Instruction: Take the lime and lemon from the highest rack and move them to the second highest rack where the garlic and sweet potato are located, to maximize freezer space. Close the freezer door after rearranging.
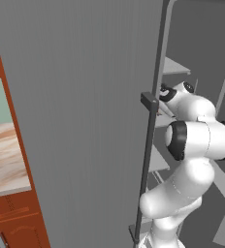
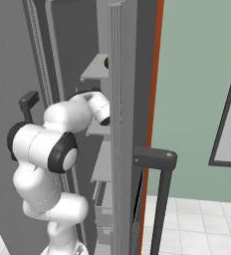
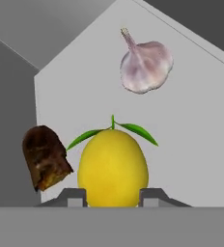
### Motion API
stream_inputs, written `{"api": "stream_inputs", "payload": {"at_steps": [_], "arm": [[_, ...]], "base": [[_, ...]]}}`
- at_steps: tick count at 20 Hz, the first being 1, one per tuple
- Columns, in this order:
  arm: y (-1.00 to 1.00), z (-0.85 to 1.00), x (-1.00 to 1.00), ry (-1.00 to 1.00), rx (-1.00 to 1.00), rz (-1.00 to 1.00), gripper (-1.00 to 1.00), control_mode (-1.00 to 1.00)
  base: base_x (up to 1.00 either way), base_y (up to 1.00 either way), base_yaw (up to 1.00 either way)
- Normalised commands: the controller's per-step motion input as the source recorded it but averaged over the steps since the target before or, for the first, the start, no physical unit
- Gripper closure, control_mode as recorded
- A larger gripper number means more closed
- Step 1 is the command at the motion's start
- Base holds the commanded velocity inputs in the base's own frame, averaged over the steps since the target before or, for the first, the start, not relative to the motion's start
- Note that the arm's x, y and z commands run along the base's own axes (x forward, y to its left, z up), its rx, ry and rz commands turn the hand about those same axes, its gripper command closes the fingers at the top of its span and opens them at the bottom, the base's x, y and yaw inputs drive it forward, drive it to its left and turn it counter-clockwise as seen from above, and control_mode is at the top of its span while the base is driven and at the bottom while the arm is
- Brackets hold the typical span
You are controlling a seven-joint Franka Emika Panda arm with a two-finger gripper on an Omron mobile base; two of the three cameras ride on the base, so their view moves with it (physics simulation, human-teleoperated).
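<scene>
In the hand view a yellow lemon (image 3: pixel 113 164) with two green leaves sits between my fingertips, and my gripper (image 3: pixel 113 197) is shut on it. It hangs just over the pale grey second highest rack (image 3: pixel 191 120). The garlic (image 3: pixel 145 65) lies farther back on that rack and the brown sweet potato (image 3: pixel 44 157) lies to the lemon's left. The lime (image 2: pixel 106 62) shows as a dark green sliver on the highest rack (image 2: pixel 93 69). The freezer door (image 1: pixel 85 121) stands open to the left of my arm, its dark bar handle (image 1: pixel 148 160) close to my wrist.
A second brushed-grey door (image 2: pixel 123 124) stands edge-on right of the shelves, with its dark handle (image 2: pixel 160 199) low down. Lower racks (image 2: pixel 103 167) stack under the hand. Reddish-brown cabinets (image 1: pixel 17 213) flank the left; a green wall (image 2: pixel 197 99) is on the right.
</scene>
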Motion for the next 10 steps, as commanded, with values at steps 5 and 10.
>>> {"api": "stream_inputs", "payload": {"at_steps": [5, 10], "arm": [[-0.02, -0.12, 0.19, 0.03, 0.00, 0.00, -1.00, -1.00], [-0.04, -0.04, 0.21, 0.00, 0.00, 0.01, -1.00, -1.00]], "base": [[0.00, 0.00, 0.00], [0.00, 0.00, 0.00]]}}
